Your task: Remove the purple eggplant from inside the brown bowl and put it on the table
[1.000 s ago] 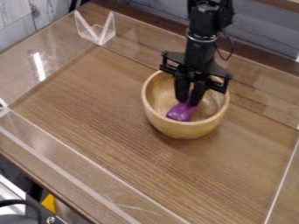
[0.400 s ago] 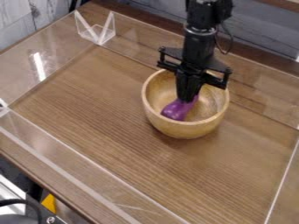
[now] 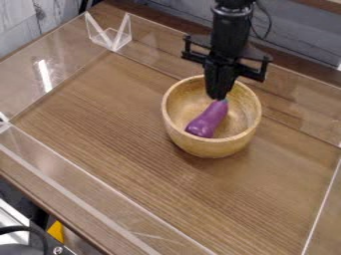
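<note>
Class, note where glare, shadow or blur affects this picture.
Camera view: white glare streaks the clear wall at left; the gripper and eggplant look slightly soft; even light on the table, no hard shadow beside the bowl.

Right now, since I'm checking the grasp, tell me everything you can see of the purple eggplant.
The purple eggplant is small, glossy and smooth like plastic, elongated and narrower toward its top. It lies tilted, its upper end just below the shut gripper and its rounder lower end pointing down-left inside the brown bowl.
</note>
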Robot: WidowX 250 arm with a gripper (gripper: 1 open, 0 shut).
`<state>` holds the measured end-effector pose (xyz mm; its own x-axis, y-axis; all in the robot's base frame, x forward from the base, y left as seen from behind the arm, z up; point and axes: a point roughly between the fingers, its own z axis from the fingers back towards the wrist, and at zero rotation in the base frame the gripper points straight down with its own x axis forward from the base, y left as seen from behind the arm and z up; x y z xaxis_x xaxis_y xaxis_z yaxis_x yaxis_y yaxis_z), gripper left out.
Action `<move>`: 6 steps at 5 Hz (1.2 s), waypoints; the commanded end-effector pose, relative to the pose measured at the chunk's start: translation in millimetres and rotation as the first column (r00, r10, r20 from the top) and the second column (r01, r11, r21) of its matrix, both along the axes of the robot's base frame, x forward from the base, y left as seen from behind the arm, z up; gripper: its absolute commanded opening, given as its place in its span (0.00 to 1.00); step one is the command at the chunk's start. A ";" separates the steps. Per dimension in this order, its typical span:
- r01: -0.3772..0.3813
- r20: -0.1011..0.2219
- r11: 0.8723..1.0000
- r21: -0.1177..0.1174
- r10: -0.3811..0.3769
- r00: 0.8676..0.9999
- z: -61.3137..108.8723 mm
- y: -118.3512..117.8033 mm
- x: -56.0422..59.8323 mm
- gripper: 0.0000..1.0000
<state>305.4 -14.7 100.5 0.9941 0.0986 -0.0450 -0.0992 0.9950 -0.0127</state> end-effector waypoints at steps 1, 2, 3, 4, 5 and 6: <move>-0.011 0.086 1.000 -0.004 0.011 0.996 29.5 2.5 7.3 1.00; -0.012 0.081 1.000 -0.002 0.012 0.997 29.5 1.9 5.1 1.00; -0.016 0.072 1.000 -0.002 0.016 0.997 25.7 1.5 2.1 1.00; -0.022 0.061 1.000 0.000 0.022 0.998 19.5 1.8 -2.4 1.00; -0.025 0.052 1.000 0.002 0.024 0.998 14.1 1.1 -6.5 1.00; -0.019 0.041 1.000 -0.002 0.019 0.999 7.9 -0.1 -8.0 1.00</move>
<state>293.7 -14.2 91.9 0.9911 0.1174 -0.0634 -0.1182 0.9930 -0.0088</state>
